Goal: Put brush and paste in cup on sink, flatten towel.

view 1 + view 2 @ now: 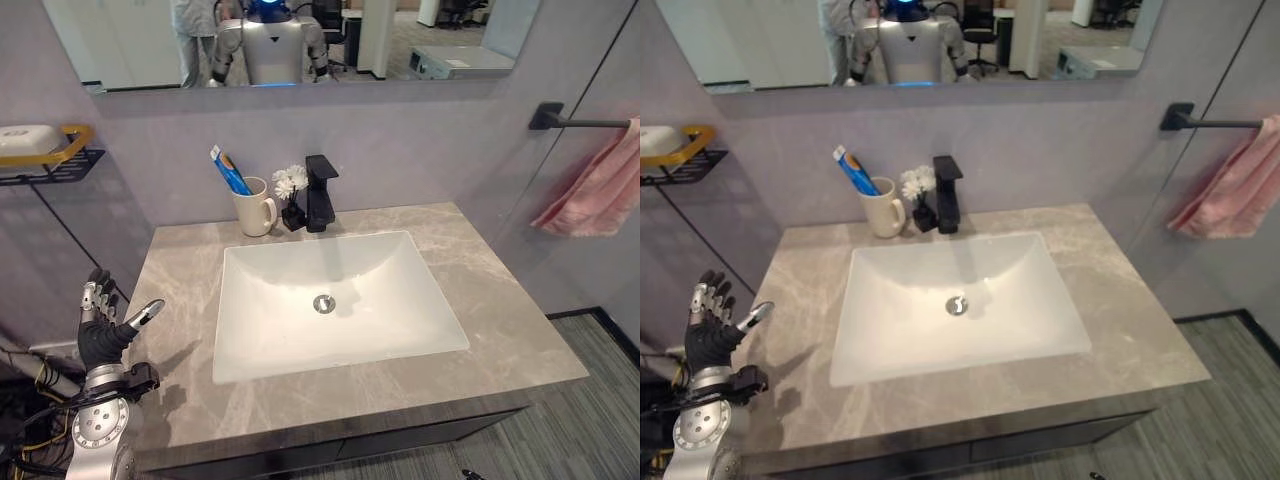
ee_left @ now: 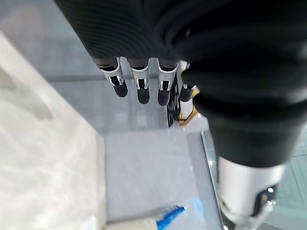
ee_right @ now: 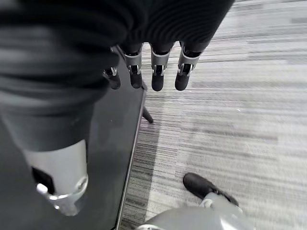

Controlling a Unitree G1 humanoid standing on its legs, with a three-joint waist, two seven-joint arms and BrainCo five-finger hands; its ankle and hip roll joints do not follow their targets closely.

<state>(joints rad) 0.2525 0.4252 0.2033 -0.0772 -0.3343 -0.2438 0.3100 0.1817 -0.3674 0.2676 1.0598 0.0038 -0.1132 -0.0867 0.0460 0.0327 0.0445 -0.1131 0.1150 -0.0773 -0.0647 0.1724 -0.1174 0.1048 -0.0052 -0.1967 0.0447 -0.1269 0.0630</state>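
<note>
Fingers (image 1: pixel 92 300) of the left hand (image 1: pixel 104 335) are straight and spread, thumb out to the side, holding nothing; the hand hovers at the counter's (image 1: pixel 500 330) front-left corner, well away from the cup (image 1: pixel 254 208). Right hand (image 3: pixel 144 67) hangs down by the cabinet side above the floor, fingers relaxed and apart, empty too.

Progress, judging by layout: brush and paste part looks done. A blue brush (image 1: pixel 229 172) w/ what seems to be the paste beside it stands inside the cup, which sits on the counter at the back-left of the sink (image 1: pixel 335 300), just beside the flowers (image 1: pixel 290 183) and the black tap (image 1: pixel 320 192).

Left to do: the towel (image 1: pixel 595 185). It hangs bunched on the wall bar (image 1: pixel 585 123), right of the counter, far from both hands, not flattened yet.
</note>
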